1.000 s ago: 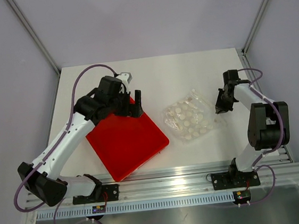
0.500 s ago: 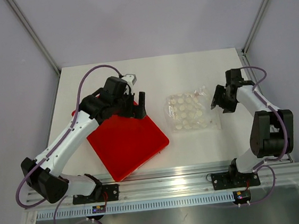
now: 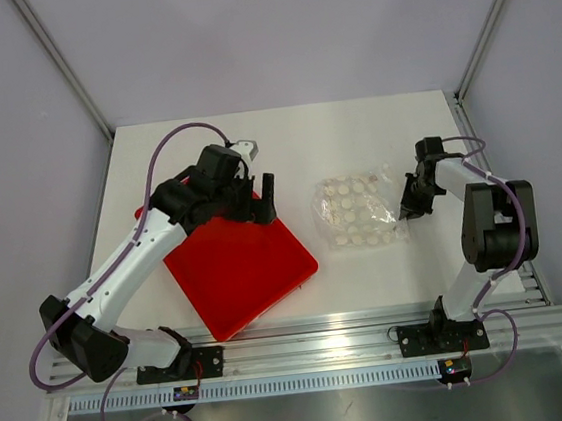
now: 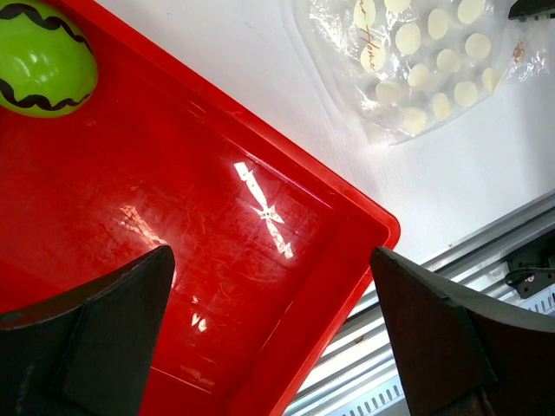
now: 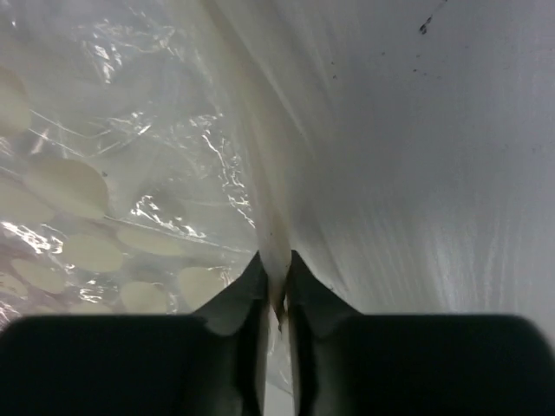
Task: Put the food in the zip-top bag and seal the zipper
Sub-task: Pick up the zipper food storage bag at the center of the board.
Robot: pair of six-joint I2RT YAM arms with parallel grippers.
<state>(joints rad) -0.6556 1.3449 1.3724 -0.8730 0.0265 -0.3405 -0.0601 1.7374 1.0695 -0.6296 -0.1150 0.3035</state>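
Two arms reach over the white table (image 3: 304,138). The right gripper (image 5: 276,260) is squeezed tight on the zipper (image 5: 260,173) at the right side of the dotted bag (image 3: 358,210), which lies flat just right of the table's centre. The left gripper (image 4: 270,260) is spread wide and holds nothing, above the red tray (image 3: 237,270) near the front left corner. The green ball (image 4: 43,56) sits in a corner of the tray.

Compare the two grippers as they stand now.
The left gripper is open, its jaws spread wide; the right gripper is shut. The left gripper holds nothing and hovers over the red tray; the right gripper pinches the zip-top bag at its pale zipper. Both have black fingers.
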